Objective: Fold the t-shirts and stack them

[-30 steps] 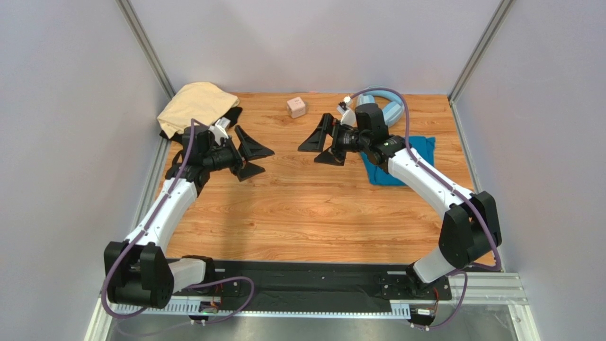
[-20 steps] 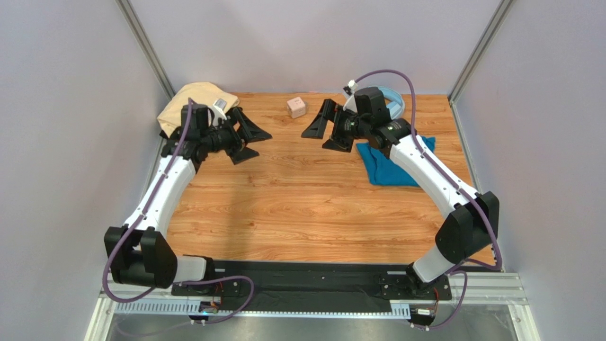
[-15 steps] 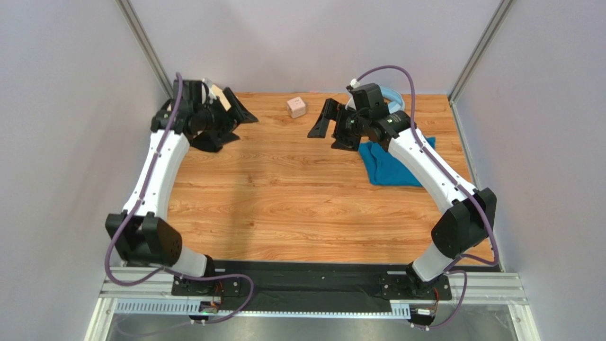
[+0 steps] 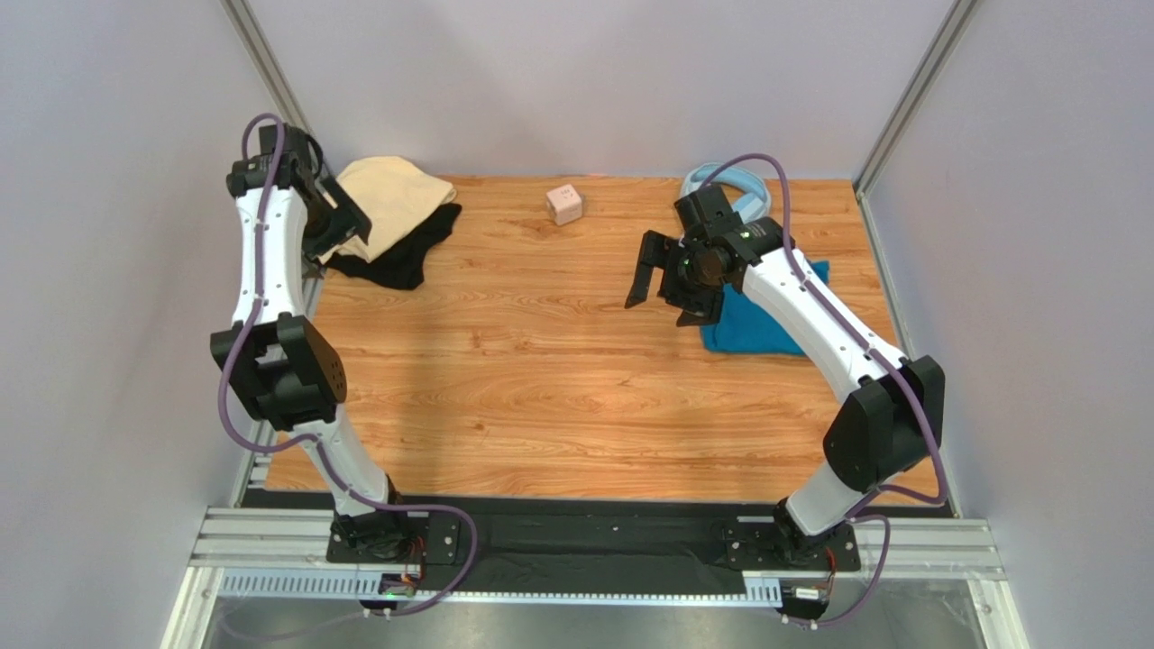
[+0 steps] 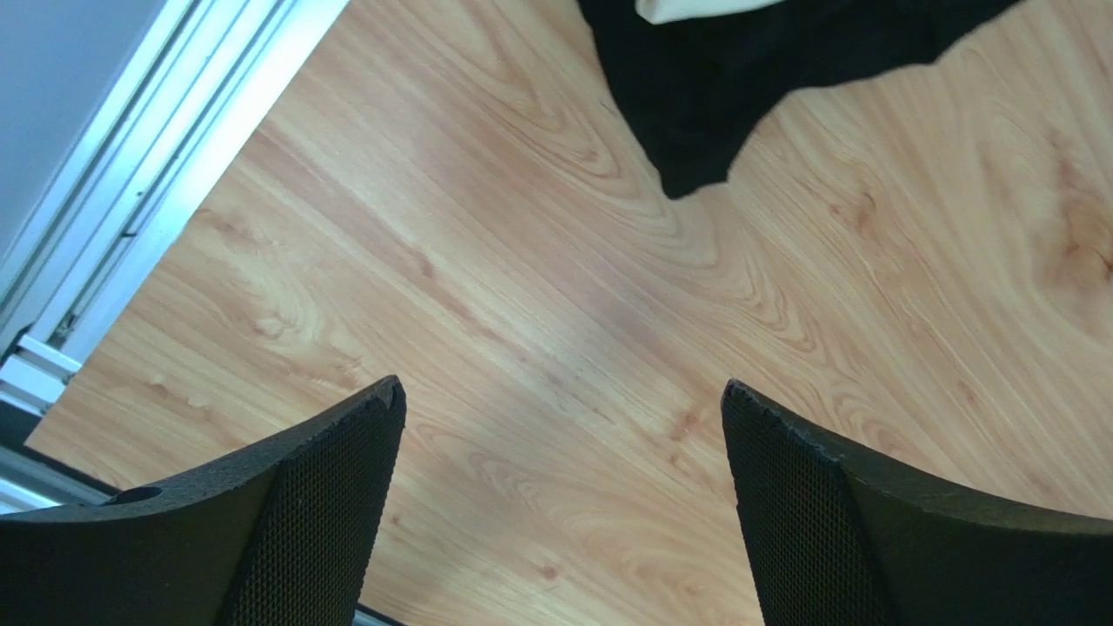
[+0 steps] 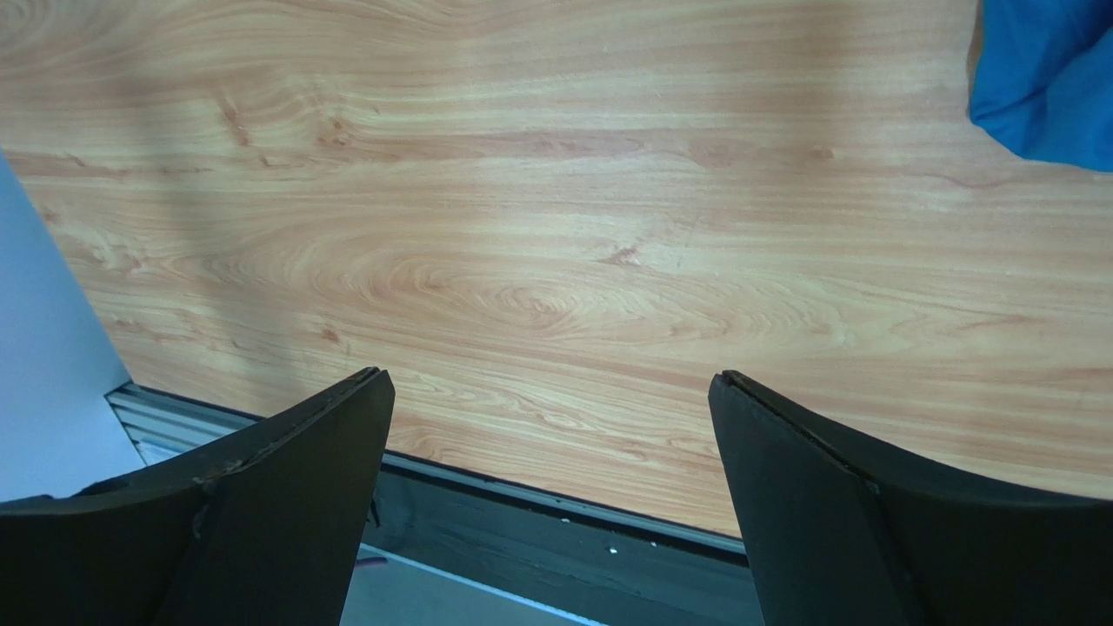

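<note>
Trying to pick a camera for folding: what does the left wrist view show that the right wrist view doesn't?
Left wrist only: the black t-shirt and a sliver of the cream t-shirt at the top edge. Right wrist only: a corner of the teal t-shirt. Both: the wooden tabletop, plus the left fingers and right fingers, spread open and holding nothing.

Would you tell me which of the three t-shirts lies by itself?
The teal blue t-shirt, alone on the right side; the cream t-shirt lies on the black t-shirt at the far left.
</note>
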Robot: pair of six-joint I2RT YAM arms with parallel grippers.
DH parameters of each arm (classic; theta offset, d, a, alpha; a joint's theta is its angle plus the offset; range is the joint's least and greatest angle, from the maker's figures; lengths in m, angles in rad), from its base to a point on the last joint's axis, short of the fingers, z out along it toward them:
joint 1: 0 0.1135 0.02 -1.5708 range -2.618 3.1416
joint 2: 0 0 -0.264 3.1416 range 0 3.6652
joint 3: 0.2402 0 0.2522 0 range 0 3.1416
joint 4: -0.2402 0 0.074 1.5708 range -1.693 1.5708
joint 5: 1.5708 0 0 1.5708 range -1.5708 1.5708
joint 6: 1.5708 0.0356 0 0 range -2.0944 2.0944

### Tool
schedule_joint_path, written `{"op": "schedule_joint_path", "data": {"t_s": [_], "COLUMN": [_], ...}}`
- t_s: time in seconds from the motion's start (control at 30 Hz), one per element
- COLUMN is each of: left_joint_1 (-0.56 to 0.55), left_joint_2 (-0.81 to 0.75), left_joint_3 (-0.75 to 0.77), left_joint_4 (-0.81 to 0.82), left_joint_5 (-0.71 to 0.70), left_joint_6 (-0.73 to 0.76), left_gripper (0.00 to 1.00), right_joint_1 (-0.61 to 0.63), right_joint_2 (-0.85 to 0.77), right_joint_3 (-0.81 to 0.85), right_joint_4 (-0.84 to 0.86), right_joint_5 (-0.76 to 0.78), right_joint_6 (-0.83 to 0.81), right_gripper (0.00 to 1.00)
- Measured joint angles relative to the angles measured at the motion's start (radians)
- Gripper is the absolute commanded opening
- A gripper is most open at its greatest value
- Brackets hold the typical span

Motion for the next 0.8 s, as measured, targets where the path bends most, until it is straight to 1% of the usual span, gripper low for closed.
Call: {"op": "schedule_joint_path", "data": {"t_s": [0.07,0.27,0.37,0.4,0.43,0.5,0.63,0.73,0.8], "left_joint_1": [0.011,-0.032,-0.056,-0.065,-0.073,-0.099,-0.176,-0.224,-0.252], "left_joint_2": [-0.002,0.020,-0.015,-0.050,-0.054,-0.096,-0.225,-0.315,-0.358], "left_joint_3": [-0.026,-0.034,-0.134,-0.225,-0.235,-0.314,-0.430,-0.453,-0.455], "left_joint_4": [0.018,0.029,0.077,0.089,0.087,0.108,0.159,0.219,0.272], "left_joint_5": [-0.023,-0.020,-0.017,-0.015,-0.015,-0.020,-0.006,0.037,0.064], "left_joint_6": [0.000,-0.002,-0.005,-0.006,-0.007,-0.006,-0.003,-0.005,-0.007], "left_gripper": [0.96,0.95,0.94,0.94,0.94,0.94,0.94,0.94,0.95], "right_joint_1": [0.000,0.000,-0.001,-0.001,-0.001,-0.001,-0.007,-0.037,-0.092], "right_joint_2": [-0.013,-0.088,-0.107,-0.108,-0.107,-0.106,-0.070,-0.001,0.058], "right_joint_3": [-0.027,-0.130,-0.155,-0.156,-0.156,-0.156,-0.127,-0.048,0.035], "right_joint_4": [-0.006,-0.006,-0.003,-0.003,-0.001,0.005,-0.003,-0.005,-0.004], "right_joint_5": [0.000,-0.004,-0.005,-0.005,-0.006,-0.009,-0.010,-0.010,-0.022], "right_joint_6": [-0.002,-0.002,-0.002,-0.003,-0.005,-0.010,-0.050,-0.099,-0.122], "right_gripper": [1.00,1.00,1.00,1.00,1.00,1.00,1.00,1.00,1.00]}}
